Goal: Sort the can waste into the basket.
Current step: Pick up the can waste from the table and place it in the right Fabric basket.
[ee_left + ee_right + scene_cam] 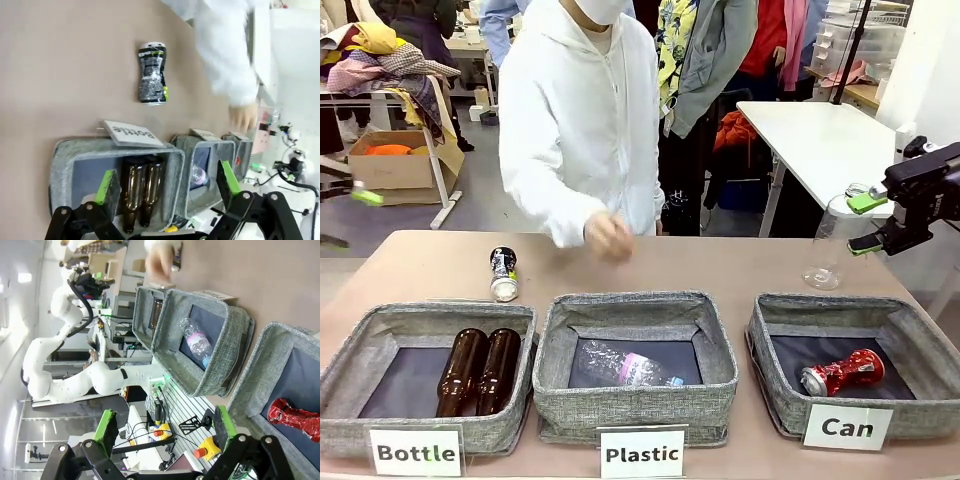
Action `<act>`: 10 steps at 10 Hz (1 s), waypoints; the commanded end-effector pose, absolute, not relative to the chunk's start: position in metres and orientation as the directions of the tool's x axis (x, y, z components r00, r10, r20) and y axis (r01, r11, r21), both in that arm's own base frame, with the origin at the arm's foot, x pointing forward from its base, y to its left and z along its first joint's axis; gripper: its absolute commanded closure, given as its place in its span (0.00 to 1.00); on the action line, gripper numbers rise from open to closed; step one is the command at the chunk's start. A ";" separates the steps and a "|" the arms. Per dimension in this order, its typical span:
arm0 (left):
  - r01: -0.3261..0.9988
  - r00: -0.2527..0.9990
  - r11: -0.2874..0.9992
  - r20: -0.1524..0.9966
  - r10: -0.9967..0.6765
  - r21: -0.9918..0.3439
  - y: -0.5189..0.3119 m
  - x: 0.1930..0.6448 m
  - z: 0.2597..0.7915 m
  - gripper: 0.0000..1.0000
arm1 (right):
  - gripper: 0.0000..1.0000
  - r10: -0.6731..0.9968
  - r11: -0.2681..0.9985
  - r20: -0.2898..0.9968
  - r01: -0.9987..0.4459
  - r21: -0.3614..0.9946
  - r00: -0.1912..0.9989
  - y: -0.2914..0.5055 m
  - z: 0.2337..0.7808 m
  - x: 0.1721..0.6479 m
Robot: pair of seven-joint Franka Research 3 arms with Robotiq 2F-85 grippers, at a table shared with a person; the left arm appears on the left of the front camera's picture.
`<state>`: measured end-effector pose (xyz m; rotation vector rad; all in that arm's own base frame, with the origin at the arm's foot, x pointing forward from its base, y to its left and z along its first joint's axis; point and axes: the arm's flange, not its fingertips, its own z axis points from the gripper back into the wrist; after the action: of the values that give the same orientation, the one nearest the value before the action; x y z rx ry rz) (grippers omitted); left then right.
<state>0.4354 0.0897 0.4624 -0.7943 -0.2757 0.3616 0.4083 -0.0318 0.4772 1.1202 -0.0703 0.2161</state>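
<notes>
A black can [503,273] lies on its side on the table behind the Bottle bin, also visible in the left wrist view [152,73]. A crushed red can [842,372] rests inside the grey basket [775,375] carded "Can" at the right; the right wrist view shows the same red can [295,417] in that basket [257,385]. My right gripper [868,222] hovers open above the table's far right corner, empty. My left gripper [345,215] is open at the left edge, off the table. A person's hand [608,235] hangs over the table's far middle.
A Bottle bin [350,372] holds two brown bottles [478,370]. The Plastic bin [550,380] holds a clear bottle [630,367]. Another clear plastic bottle [828,240] stands upright near my right gripper. A person in white stands at the far edge.
</notes>
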 end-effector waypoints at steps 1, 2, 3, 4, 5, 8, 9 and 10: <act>-0.237 0.905 0.708 0.115 0.410 -0.665 0.067 0.455 0.463 0.00 | 0.00 0.153 0.418 0.178 -0.227 0.880 0.972 -0.034 0.479 0.408; -0.245 0.902 0.706 0.111 0.417 -0.665 0.069 0.456 0.463 0.00 | 0.00 0.153 0.418 0.178 -0.227 0.880 0.972 -0.034 0.479 0.408; -0.266 0.887 0.666 0.094 0.452 -0.697 0.085 0.450 0.463 0.00 | 0.00 0.153 0.418 0.178 -0.227 0.880 0.972 -0.034 0.479 0.408; -0.295 0.867 0.652 0.091 0.490 -0.698 0.090 0.443 0.462 0.00 | 0.00 0.153 0.418 0.178 -0.227 0.880 0.972 -0.034 0.479 0.408; -0.306 0.862 0.661 0.096 0.498 -0.685 0.086 0.443 0.461 0.00 | 0.00 0.153 0.418 0.178 -0.227 0.880 0.972 -0.034 0.479 0.408; -0.350 0.854 0.730 0.120 0.506 -0.587 0.039 0.476 0.466 0.00 | 0.00 0.153 0.418 0.178 -0.227 0.880 0.972 -0.034 0.479 0.408; -0.389 0.842 0.759 0.133 0.522 -0.522 0.013 0.491 0.465 0.00 | 0.00 0.153 0.418 0.178 -0.227 0.880 0.972 -0.034 0.479 0.408; -0.409 0.840 0.790 0.151 0.522 -0.457 -0.016 0.507 0.462 0.00 | 0.00 0.153 0.418 0.178 -0.227 0.880 0.972 -0.034 0.479 0.408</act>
<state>0.4874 0.0000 0.4612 -0.5326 -0.3066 0.4716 0.4083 -0.0318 0.4775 1.1202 -0.0706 0.2167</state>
